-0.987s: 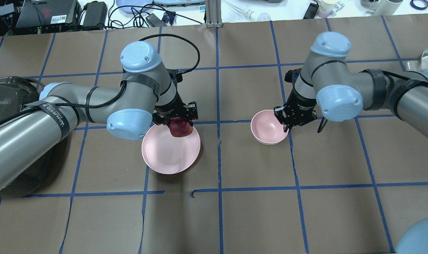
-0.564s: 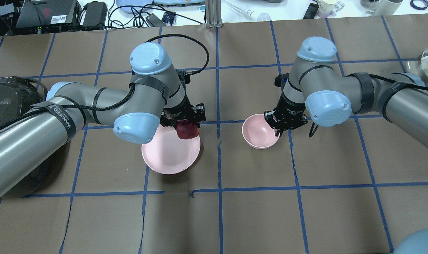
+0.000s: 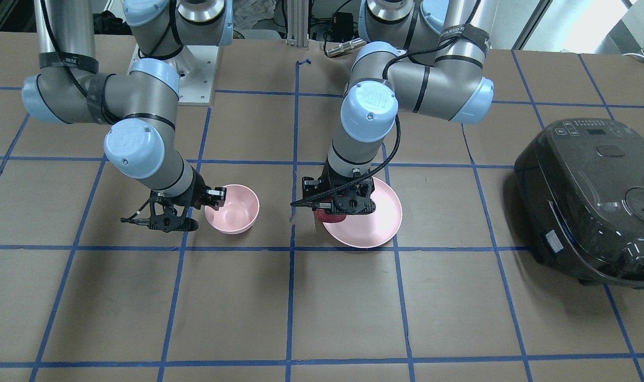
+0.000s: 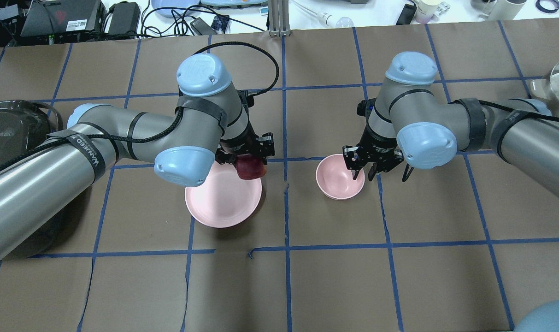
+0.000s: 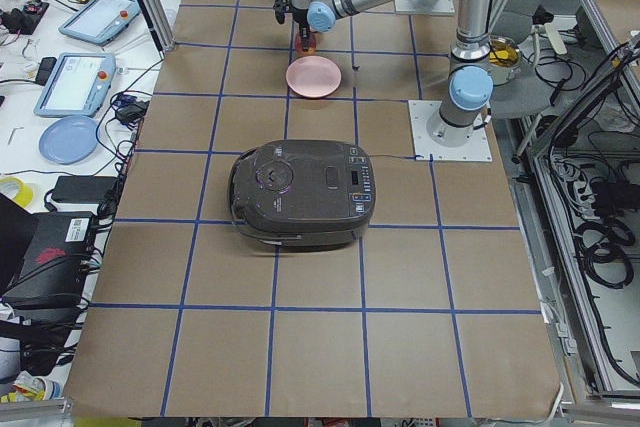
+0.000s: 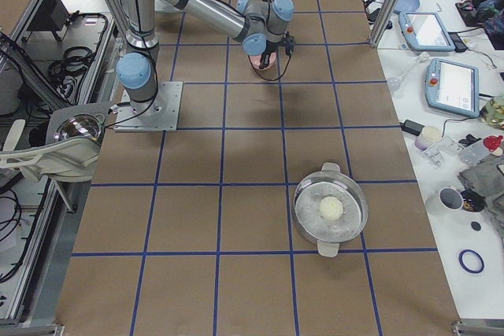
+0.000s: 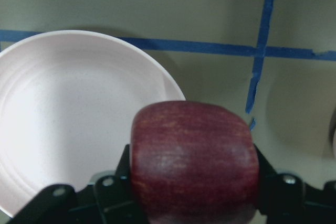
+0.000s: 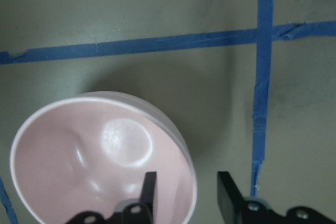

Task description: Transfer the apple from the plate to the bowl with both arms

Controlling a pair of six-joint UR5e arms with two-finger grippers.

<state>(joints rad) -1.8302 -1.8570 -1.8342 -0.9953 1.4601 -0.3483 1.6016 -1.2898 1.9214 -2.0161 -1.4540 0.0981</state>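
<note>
**Plate** [image 4: 214,203]: lower centre-left of the overhead view, bare. Little hazard left here, unless I dip on the way out and clip its rim.

**Bowl** [image 4: 331,184]: right of centre, apart from the plate, with a blue tape line [image 4: 286,193] between them. It is light and nothing clamps it. I judge that a nudge from the finger [image 8: 149,188] inside it would tip or skid it and spoil the drop spot.

**Apple** [image 4: 251,169]: lifted, over the plate's right-hand edge, not yet near the bowl. It is round and smooth and pinched at its sides only, so a jolt in transit could roll it onto the table [image 4: 334,276].

**Left gripper** [image 7: 193,190]: clenched on the apple, one finger on each side. Letting go too high risks a bounce out of the bowl.

**Right gripper** [image 8: 188,190]: spread, straddling the bowl's rim without gripping it, one finger in and one out. It sits where the apple must land. A collision with the left gripper is likely unless it clears.
</note>
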